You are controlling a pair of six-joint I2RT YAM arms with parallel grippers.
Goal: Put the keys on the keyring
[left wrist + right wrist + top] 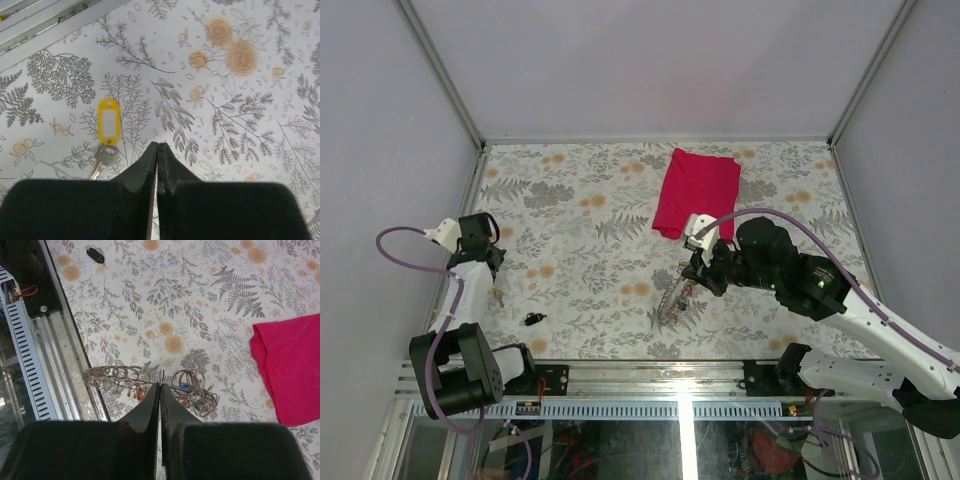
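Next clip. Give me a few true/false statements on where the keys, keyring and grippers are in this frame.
1. The left gripper and right gripper both have their fingers closed together. True.
2. The red cloth covers the keyring. False: it lies apart from it, farther back on the table.
3. A yellow-tagged key lies just ahead of the left gripper. True.
4. The black-headed key sits among the rings. False: it lies alone, near the table's front edge on the left.
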